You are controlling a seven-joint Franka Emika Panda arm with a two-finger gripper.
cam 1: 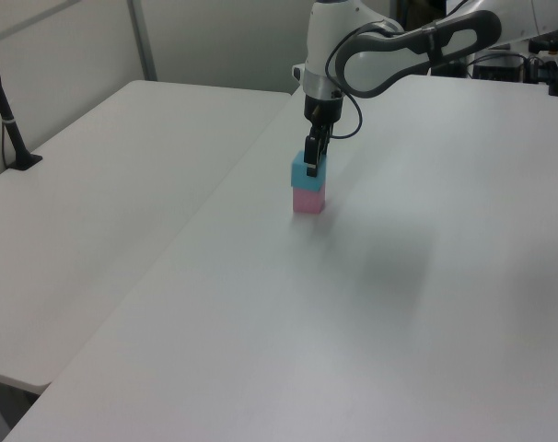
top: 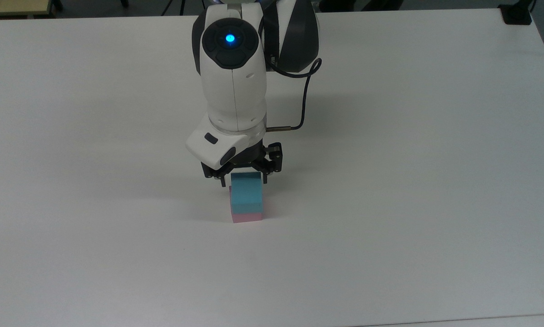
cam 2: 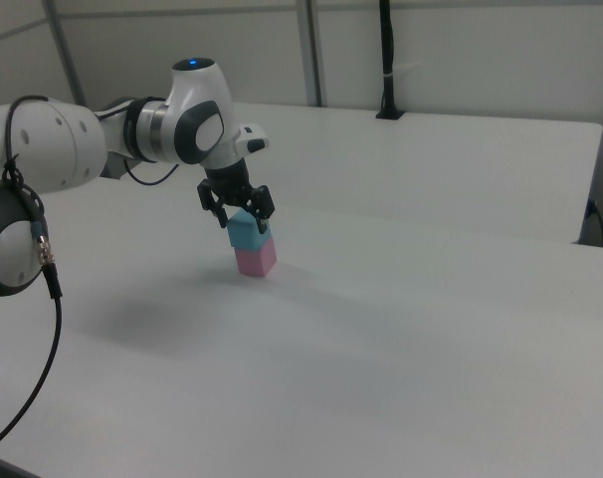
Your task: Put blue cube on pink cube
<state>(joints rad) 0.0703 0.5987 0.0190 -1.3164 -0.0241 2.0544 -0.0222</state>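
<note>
Sky-blue matte cube [top: 246, 194] sits squarely on the matte pink cube [top: 247, 217]; my hand [top: 241, 178] is releasing it.

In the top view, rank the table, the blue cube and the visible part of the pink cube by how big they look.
1. Table, by far the largest.
2. Blue cube.
3. Pink cube: a thin strip shows beneath the blue cube, so it looks smallest.

White arm [top: 233, 86], black claw [top: 242, 175], black cable [top: 304, 97], blue light.
</note>
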